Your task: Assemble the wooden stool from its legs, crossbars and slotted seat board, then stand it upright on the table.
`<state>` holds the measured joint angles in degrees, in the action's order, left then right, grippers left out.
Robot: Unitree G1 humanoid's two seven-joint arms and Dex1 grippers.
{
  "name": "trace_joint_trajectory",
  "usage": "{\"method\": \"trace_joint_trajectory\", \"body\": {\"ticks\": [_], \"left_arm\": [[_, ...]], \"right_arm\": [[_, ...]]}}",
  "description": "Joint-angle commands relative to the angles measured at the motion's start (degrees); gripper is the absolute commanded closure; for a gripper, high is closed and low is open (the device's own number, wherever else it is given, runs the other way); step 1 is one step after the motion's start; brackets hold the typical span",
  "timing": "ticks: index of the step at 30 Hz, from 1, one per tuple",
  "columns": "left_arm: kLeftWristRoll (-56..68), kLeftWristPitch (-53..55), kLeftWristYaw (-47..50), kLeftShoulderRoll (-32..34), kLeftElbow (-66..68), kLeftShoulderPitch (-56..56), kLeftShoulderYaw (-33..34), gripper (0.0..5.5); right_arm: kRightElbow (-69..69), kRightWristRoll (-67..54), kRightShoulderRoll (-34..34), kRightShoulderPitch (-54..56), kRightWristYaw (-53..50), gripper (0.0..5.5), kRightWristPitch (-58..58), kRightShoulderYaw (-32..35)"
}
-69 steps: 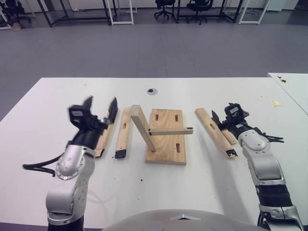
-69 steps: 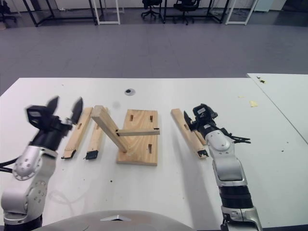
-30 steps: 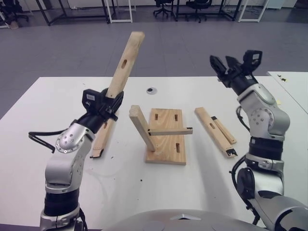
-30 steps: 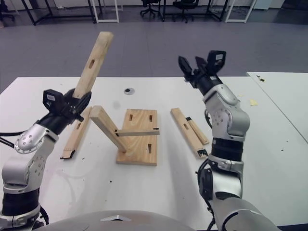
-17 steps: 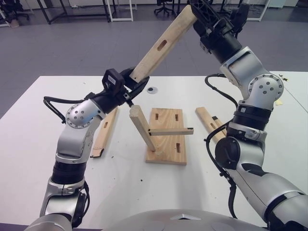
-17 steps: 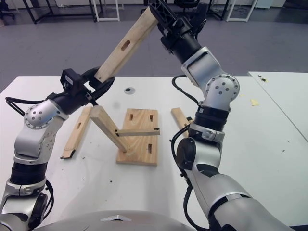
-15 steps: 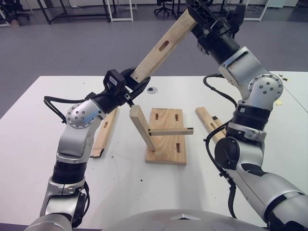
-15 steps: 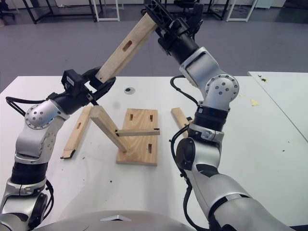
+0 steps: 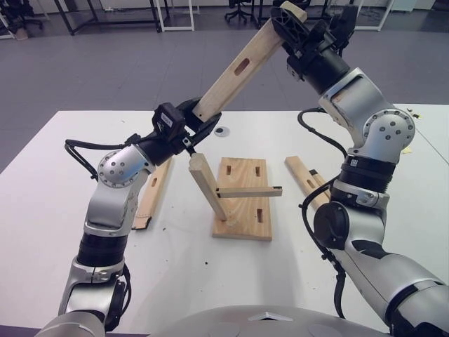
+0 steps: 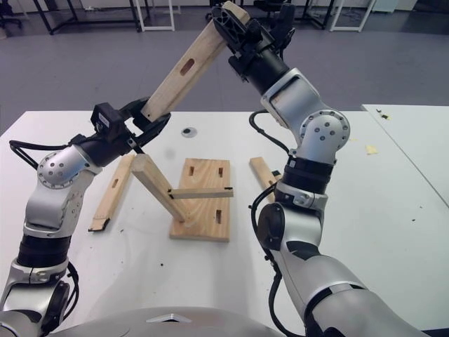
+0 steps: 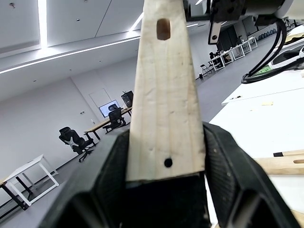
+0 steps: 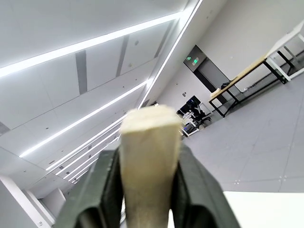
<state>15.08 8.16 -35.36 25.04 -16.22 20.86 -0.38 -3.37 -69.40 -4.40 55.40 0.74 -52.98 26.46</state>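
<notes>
on the white surface the slotted seat board lies flat at the centre. a standing leg leans out of the board's 8 o'clock corner, and a crossbar runs from it toward 3 o'clock. the held leg is in the air above the board, slanting from low at 9 o'clock to high at 1 o'clock. the left fingers are clamped on its lower end, one on each side of the wood. the right fingers are closed round its top end.

the step in hand looks like bringing this leg down to a vacant slot. i judge it goes best if one arm carries and the other only steers, so the two grips do not twist against each other. the lower end is buried in the left fingers, so that grip probably has to move up the shaft before the tip can enter. line the leg's mortise up with the crossbar's free end and come in gently, since the tilted standing leg could tip.

for room, the broadest run of surface lies at 6 o'clock of the board, toward the robot. one loose leg lies near the board at 9 o'clock. another loose leg lies at 3 o'clock, partly behind the right arm. a small round fitting sits at 12 o'clock, near the far edge.
</notes>
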Motion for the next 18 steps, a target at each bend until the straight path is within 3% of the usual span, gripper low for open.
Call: {"method": "trace_joint_trajectory", "body": {"ticks": [1, 3, 4, 9, 12, 18], "left_arm": [[-1.00, -0.77, -0.28, 0.35, 0.62, 0.95, -0.48, 3.42], [-1.74, -1.18, 0.45, 0.11, 1.25, 1.25, -0.57, 3.42], [-1.55, -0.62, 0.63, -0.03, 1.86, 1.57, -0.57, 3.06], [-2.07, 1.14, 6.15, -1.66, 6.62, 2.32, 2.23, 2.30], [-5.66, 4.81, 9.14, -0.69, 5.26, -6.72, 1.27, 1.81], [-14.59, 10.66, 9.87, 3.80, -3.26, -28.13, -4.98, 1.78]], "right_arm": [[2.67, -0.06, -0.68, -2.01, -0.27, 4.49, 1.96, -0.59], [3.68, 0.61, -0.83, -2.71, -0.16, 4.49, 3.25, -1.10], [4.09, 1.22, -0.79, -2.91, -0.45, 4.49, 4.47, -1.12], [8.83, 9.44, -3.08, -8.75, -0.20, 4.49, 10.27, -3.39], [17.97, 16.11, -5.34, -21.46, -2.91, 4.49, 11.83, -3.88], [26.34, 20.65, -3.75, -36.82, -10.90, 4.49, 16.15, 1.87]]}}
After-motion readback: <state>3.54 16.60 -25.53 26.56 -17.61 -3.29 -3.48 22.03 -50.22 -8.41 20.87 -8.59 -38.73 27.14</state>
